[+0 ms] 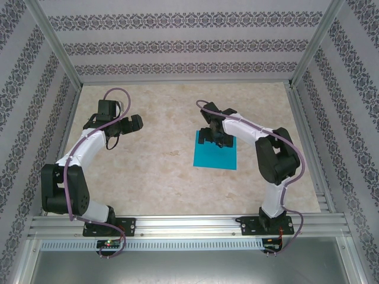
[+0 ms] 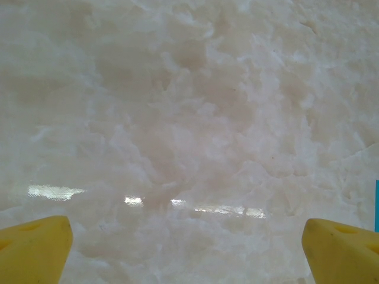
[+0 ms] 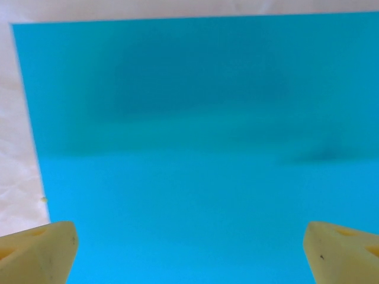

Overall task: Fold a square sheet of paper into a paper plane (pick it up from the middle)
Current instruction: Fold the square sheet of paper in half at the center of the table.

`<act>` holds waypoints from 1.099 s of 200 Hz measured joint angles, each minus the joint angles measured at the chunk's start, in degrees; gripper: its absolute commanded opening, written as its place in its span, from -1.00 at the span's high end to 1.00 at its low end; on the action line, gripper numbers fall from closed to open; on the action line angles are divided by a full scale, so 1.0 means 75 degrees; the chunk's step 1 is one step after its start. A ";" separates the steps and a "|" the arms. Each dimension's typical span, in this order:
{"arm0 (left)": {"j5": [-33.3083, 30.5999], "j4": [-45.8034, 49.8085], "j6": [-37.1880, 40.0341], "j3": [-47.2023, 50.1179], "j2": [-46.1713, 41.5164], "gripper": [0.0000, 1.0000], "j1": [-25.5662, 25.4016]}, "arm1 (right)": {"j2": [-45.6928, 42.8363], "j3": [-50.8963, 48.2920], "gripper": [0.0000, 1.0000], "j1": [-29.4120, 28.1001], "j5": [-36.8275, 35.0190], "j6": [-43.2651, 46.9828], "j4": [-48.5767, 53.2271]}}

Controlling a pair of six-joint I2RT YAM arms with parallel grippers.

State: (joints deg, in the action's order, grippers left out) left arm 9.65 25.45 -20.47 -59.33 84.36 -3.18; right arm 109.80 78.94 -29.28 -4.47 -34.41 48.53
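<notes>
We see the square sheet of paper [image 1: 215,154] flat on the counter [image 1: 154,168]. Our right tool [image 1: 214,139] hovers wide above its far part. Our left tool [image 1: 118,125] is wide too, well apart.

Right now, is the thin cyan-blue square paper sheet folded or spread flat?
Spread flat: the cyan-blue paper sheet lies as a single square on the marble table, with no crease visible.

Left gripper [image 2: 188,248], right gripper [image 3: 189,248] — jaws wide
</notes>
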 measured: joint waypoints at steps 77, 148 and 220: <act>0.0050 0.0000 0.0000 0.0000 0.0093 -1.00 0.0000 | 0.0455 0.0026 -0.96 0.0175 0.0277 0.0213 0.0128; 0.0050 0.0058 0.0000 -0.0026 0.0181 -1.00 0.0000 | 0.0822 0.0149 -0.89 0.0175 0.0347 0.0242 0.0143; 0.0052 0.0169 0.0000 -0.0029 0.0201 -1.00 0.0000 | 0.0825 0.0090 -0.74 0.0224 0.0358 0.0300 0.0041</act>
State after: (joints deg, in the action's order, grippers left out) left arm 10.04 26.72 -20.47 -59.55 85.86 -3.18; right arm 115.98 79.61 -27.59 -1.78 -32.16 48.84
